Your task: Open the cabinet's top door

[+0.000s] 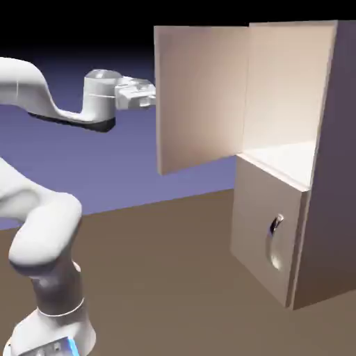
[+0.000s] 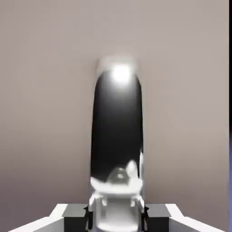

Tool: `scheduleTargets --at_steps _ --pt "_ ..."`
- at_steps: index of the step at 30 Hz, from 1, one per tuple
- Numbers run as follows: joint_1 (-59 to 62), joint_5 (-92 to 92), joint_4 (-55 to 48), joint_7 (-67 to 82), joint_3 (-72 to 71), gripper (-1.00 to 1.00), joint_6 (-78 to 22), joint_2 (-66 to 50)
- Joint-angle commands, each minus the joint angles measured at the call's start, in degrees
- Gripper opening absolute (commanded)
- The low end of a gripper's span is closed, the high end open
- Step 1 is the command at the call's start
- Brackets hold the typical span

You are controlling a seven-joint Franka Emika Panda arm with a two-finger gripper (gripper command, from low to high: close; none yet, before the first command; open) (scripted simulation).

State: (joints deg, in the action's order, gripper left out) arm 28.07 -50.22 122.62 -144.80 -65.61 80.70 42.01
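Top door (image 1: 201, 97) swung wide at the cabinet's (image 1: 341, 153) ten o'clock in the exterior view, hand (image 2: 117, 221) nearly closed, handle (image 2: 117, 127) pinched between its fingers; opening looks basically done, maybe only letting go left.

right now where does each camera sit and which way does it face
Exterior view: fixed beside the robot, facing the cabinet with its top door swung open; shows the arm, its base and the hand.
Hand view: on the hand, looking along the gripper at that door's outer face and handle; shows both fingertips.
Shared: top door and gripper.
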Motion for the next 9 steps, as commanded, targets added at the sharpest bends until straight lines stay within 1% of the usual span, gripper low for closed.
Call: scheduleTargets --at_steps 1,8,9 --pt "2.08 0.70 -1.77 0.10 -2.02 -1.00 -1.80 -0.30" --pt "16.61 5.22 -13.42 1.97 -14.09 -1.00 -11.35 0.65" --pt "17.13 5.38 -13.83 2.07 -14.46 -1.00 -11.65 0.75"
